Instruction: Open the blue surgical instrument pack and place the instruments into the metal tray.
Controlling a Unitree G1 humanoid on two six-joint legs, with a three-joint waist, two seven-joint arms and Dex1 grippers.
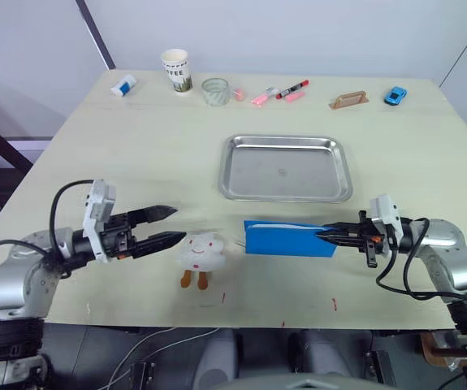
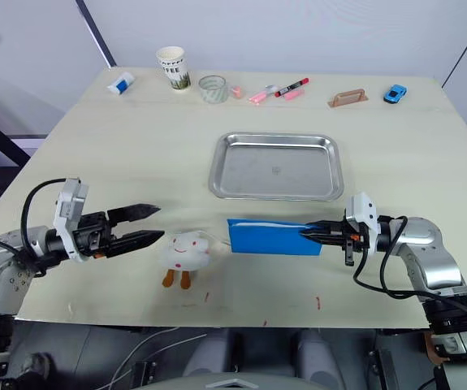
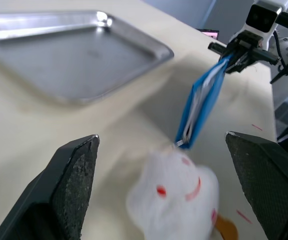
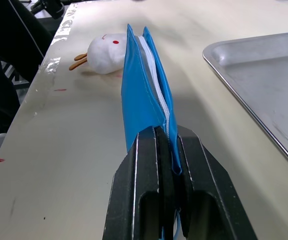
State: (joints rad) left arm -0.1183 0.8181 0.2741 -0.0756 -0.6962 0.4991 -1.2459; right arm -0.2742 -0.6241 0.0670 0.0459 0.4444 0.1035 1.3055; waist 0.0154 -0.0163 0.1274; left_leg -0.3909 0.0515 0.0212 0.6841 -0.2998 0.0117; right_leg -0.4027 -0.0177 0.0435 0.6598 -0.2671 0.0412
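Clearly the flat bright-blue surgical instrument pack (image 1: 290, 239) is light and floppy — the right end effector (image 1: 336, 236) pinches it by one short edge, holding it on edge just in front of the shiny rectangular stainless-steel tray (image 1: 287, 167), the landmark here. Its film looks slippery, so the free corner toward the white plush toy (image 1: 201, 253) seems the best second hold. Just to the left of that toy, the left end effector (image 1: 166, 225) is spread wide and holds nothing.
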